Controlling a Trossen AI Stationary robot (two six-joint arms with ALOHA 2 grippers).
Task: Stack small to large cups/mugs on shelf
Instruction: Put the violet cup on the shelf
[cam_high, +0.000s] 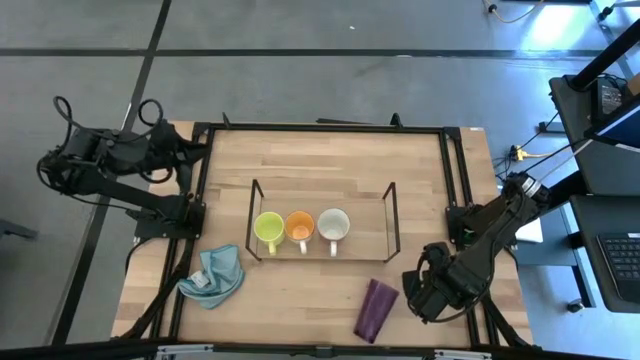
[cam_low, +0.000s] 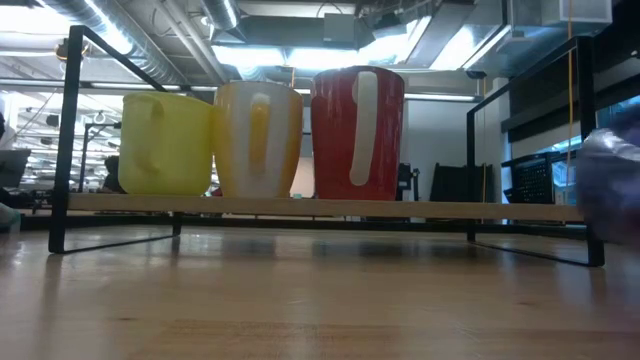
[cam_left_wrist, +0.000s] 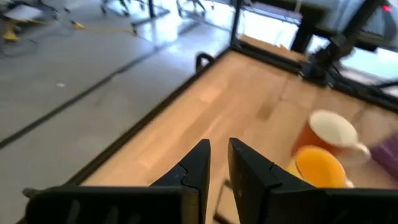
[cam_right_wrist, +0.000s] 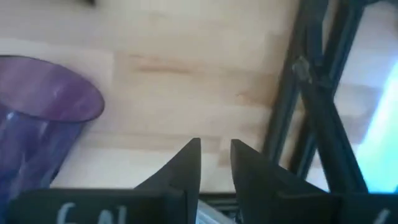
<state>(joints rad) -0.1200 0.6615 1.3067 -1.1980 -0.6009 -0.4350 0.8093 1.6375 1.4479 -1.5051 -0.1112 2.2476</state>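
Observation:
Three mugs stand upright in a row on the black wire shelf (cam_high: 390, 215): a yellow-green mug (cam_high: 268, 228), an orange mug (cam_high: 300, 227) and a mug that is white inside (cam_high: 334, 227) and red outside (cam_low: 357, 135). The dark purple cup (cam_high: 377, 308) lies on its side on the table, near the table's near edge and in front of the shelf's right end. My right gripper (cam_high: 410, 291) hovers just right of the cup, partly open and touching nothing; the right wrist view shows the cup (cam_right_wrist: 43, 124) beside its fingers. My left gripper (cam_high: 200, 149) waits, slightly open, over the table's far left corner.
A crumpled light blue cloth (cam_high: 214, 276) lies on the table near the shelf's left end. A black metal frame (cam_high: 320, 127) runs around the tabletop. Bare wood shows between the shelf and the far edge, and on the shelf's right part beside the white mug.

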